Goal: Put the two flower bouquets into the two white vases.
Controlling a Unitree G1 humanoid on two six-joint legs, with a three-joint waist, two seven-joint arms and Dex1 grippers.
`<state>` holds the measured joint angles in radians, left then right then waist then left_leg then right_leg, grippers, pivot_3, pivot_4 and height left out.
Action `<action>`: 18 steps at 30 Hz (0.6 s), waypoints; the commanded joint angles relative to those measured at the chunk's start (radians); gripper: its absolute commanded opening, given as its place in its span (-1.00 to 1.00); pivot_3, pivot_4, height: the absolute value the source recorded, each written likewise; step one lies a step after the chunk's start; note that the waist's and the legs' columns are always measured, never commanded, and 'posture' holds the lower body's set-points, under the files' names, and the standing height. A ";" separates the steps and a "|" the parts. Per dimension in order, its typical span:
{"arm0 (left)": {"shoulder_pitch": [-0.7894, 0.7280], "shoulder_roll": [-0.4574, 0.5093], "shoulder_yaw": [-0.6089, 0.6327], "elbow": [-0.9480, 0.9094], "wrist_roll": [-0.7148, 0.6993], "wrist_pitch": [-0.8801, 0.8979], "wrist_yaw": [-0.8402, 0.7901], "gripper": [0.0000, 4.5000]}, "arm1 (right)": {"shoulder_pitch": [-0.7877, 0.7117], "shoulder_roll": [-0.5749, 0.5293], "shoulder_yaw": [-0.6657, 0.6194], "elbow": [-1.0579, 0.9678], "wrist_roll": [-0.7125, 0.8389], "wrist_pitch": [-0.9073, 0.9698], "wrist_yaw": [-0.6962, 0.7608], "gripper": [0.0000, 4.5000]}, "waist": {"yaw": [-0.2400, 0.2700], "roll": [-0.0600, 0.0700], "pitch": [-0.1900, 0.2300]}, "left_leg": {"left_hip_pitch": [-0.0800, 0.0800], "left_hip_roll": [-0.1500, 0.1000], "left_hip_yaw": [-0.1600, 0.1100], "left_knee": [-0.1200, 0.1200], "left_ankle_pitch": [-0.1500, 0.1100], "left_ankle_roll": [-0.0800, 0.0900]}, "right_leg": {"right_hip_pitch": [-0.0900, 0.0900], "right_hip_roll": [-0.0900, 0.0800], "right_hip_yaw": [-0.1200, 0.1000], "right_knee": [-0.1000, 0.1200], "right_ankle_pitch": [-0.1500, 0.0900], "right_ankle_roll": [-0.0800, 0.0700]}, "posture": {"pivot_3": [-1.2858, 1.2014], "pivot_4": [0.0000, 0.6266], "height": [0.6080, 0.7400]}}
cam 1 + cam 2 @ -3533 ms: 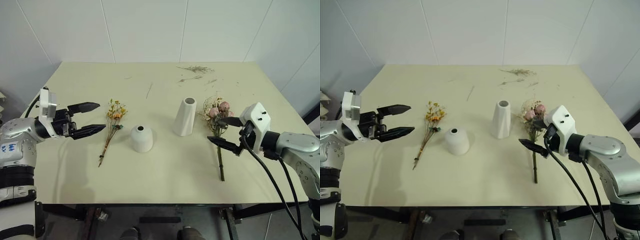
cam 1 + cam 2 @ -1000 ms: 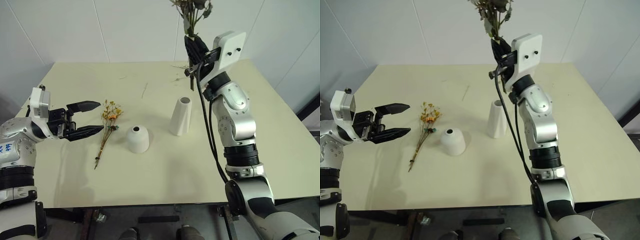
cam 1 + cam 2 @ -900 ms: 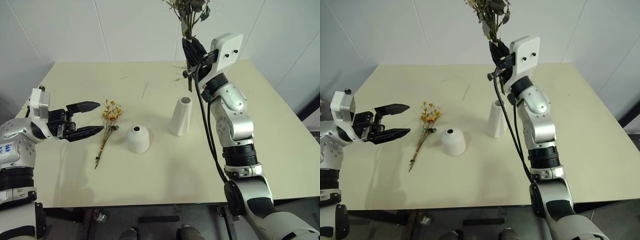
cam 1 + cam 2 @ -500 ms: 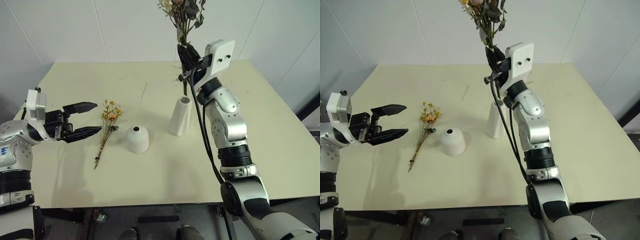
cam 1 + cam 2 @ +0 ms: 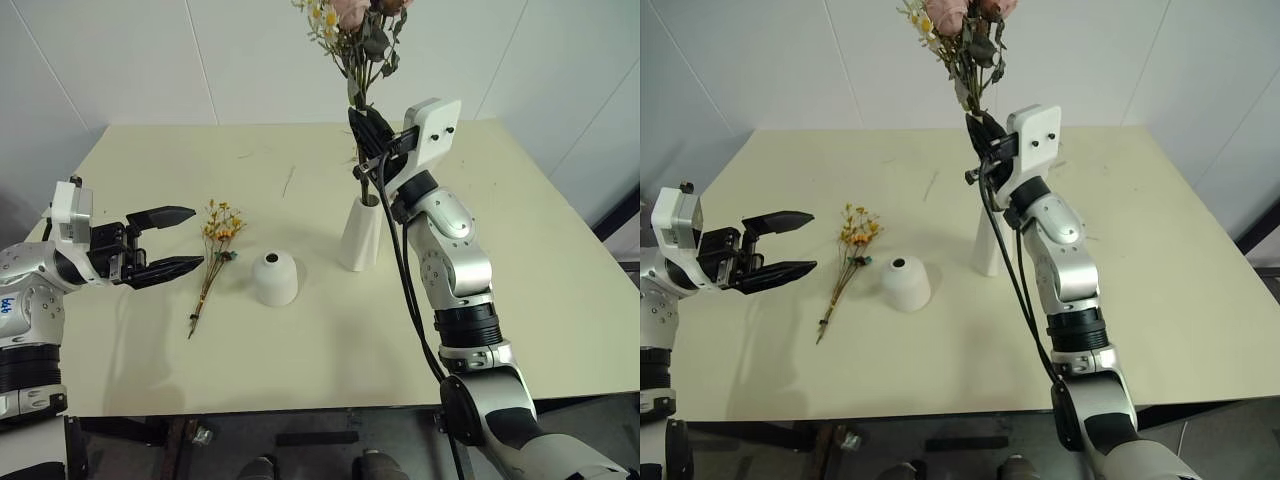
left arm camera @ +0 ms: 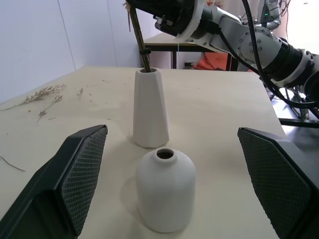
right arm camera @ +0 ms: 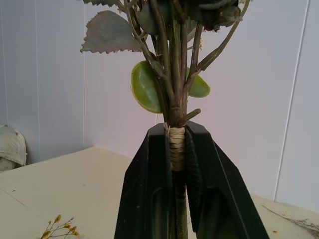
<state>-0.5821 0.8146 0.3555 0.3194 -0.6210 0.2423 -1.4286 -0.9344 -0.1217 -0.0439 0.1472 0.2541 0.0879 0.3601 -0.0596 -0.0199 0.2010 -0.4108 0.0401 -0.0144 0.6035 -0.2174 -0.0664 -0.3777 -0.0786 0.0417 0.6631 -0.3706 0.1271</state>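
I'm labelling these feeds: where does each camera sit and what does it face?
Head views: look down over the table; both arms show.
Left wrist view: faces the short vase and tall vase between its open left gripper.
Right wrist view: looks along the right gripper, shut on the rose bouquet.
Shared: both vases and that bouquet's stem entering the tall one.

Both vases (image 6: 150, 107) matt white, smooth; table (image 5: 300, 340) matt cream; right hand (image 7: 178, 164) pads textured black.
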 commanded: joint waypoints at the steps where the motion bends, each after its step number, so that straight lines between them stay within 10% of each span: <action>1: 0.004 0.023 0.032 -0.043 -0.025 0.002 0.010 1.00 | -0.001 -0.009 -0.006 -0.047 0.003 -0.017 0.004 -0.97 | 0.001 0.000 0.000 | 0.000 0.000 0.000 0.000 0.000 0.000 | 0.000 0.000 0.000 0.000 0.000 0.000 | 0.03 -0.52 1.00; 18: 0.013 0.025 0.035 -0.057 -0.028 0.008 0.027 1.00 | 0.046 0.025 -0.013 0.108 -0.002 -0.120 0.016 -0.97 | 0.000 0.000 0.000 | 0.000 0.000 0.000 0.000 0.000 0.000 | 0.000 0.000 0.000 0.000 0.000 0.000 | 0.03 -0.52 1.00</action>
<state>-0.5764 0.8148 0.3557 0.2875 -0.6262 0.2498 -1.4085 -0.8868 -0.1028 -0.0459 0.2517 0.2462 -0.0050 0.3710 -0.0593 -0.0200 0.2010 -0.4107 0.0401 -0.0144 0.6034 -0.2176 -0.0666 -0.3776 -0.0786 0.0417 0.6627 -0.3706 0.1271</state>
